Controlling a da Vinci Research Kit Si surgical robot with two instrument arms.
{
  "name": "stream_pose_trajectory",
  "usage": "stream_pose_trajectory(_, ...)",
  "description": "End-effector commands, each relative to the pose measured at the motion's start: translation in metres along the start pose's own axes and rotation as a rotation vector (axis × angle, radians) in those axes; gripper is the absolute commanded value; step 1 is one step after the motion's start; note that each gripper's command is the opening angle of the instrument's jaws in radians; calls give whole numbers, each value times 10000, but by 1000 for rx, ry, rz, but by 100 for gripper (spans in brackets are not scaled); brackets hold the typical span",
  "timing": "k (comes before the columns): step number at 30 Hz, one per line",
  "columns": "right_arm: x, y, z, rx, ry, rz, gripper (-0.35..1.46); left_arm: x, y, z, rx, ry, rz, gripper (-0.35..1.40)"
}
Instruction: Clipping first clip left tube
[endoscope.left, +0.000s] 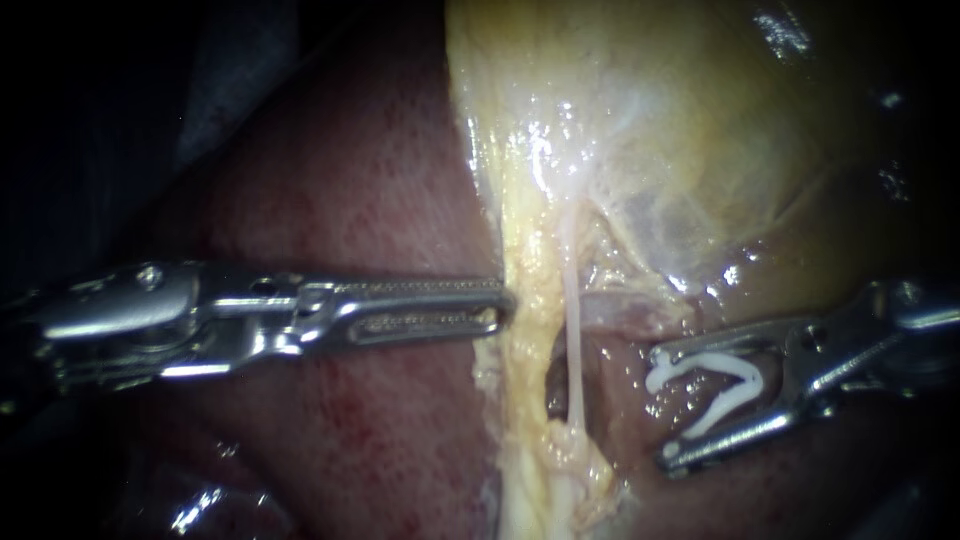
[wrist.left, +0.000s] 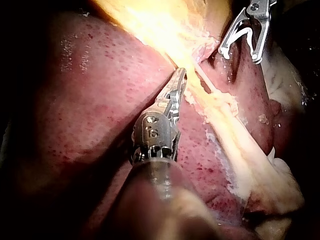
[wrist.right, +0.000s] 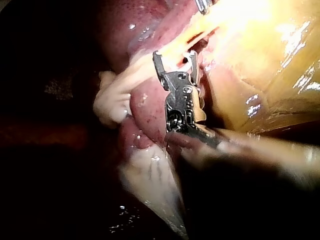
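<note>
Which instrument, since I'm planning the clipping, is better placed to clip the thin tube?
Right. The right instrument carries an open white clip in its jaws, facing the tube nearby. The left instrument, jaws together at the fatty tissue, holds no clip.

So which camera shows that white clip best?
The endoscope view: the clip lies side-on, its whole open V held by the right instrument. The left wrist view shows it smaller, from an angle; the right wrist view shows only a sliver.
</note>
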Motion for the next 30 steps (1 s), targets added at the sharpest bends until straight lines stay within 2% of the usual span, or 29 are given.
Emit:
stream_pose_trajectory(1,0,0,0,0,0,0,59,0,0,0,0,0,0,-35)
stream_pose_trajectory(8,1,-1,1,0,0,0,59,1,-2,-4,0,-3,1,-35)
stream_pose_trajectory(13,1,0,2,-1,0,0,59,-2,-6,-16,2,-6,-1,-35)
stream_pose_trajectory(21,4,0,8,-3,4,2,59,-6,-9,-52,-7,-14,-5,-35)
stream_pose_trajectory(30,2,-2,26,4,0,-2,59,-7,-17,-54,-7,-20,-12,-35)
